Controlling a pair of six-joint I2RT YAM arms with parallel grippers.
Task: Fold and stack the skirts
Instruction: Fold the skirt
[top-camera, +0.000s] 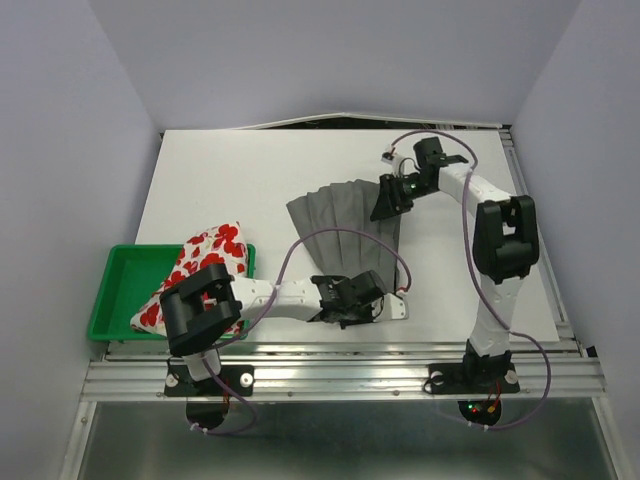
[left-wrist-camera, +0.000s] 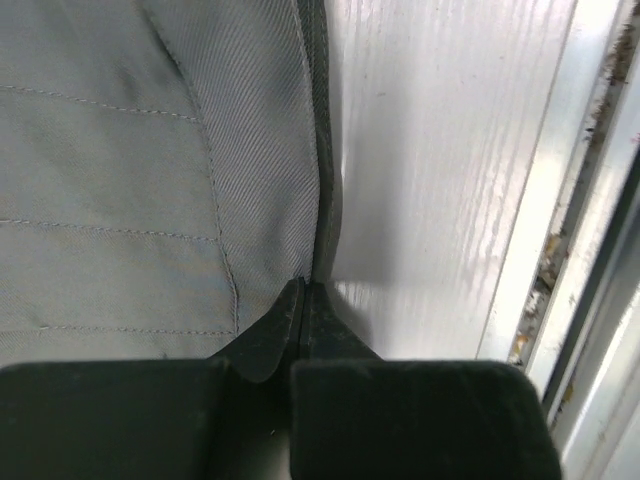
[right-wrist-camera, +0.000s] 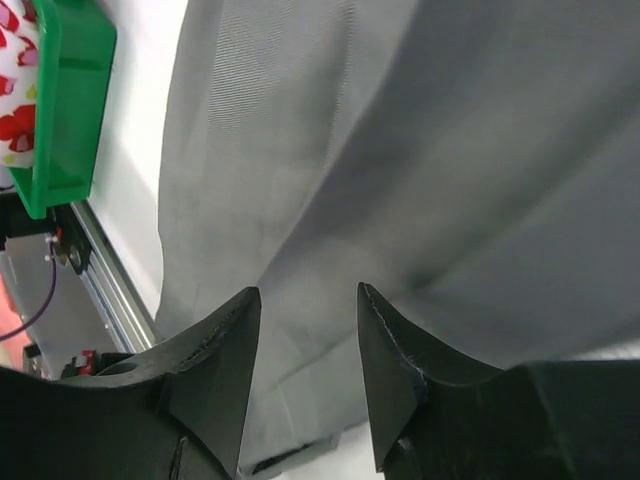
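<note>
The dark grey skirt (top-camera: 340, 235) lies spread flat on the white table (top-camera: 230, 180). The white skirt with red print (top-camera: 205, 262) sits bunched in the green tray (top-camera: 125, 290) at the left. My left gripper (top-camera: 345, 300) is at the grey skirt's near edge. In the left wrist view its fingertips (left-wrist-camera: 303, 288) are pressed together on the skirt's waistband (left-wrist-camera: 318, 200). My right gripper (top-camera: 385, 205) hovers over the skirt's far right edge. In the right wrist view it (right-wrist-camera: 308, 292) stands open above the grey skirt (right-wrist-camera: 400, 150), with nothing between its fingers.
The green tray (right-wrist-camera: 60, 100) with the printed skirt (right-wrist-camera: 15, 60) shows at the upper left of the right wrist view. A metal rail (top-camera: 340, 375) runs along the table's near edge, close beside the left gripper (left-wrist-camera: 303, 288). Grey walls enclose the table.
</note>
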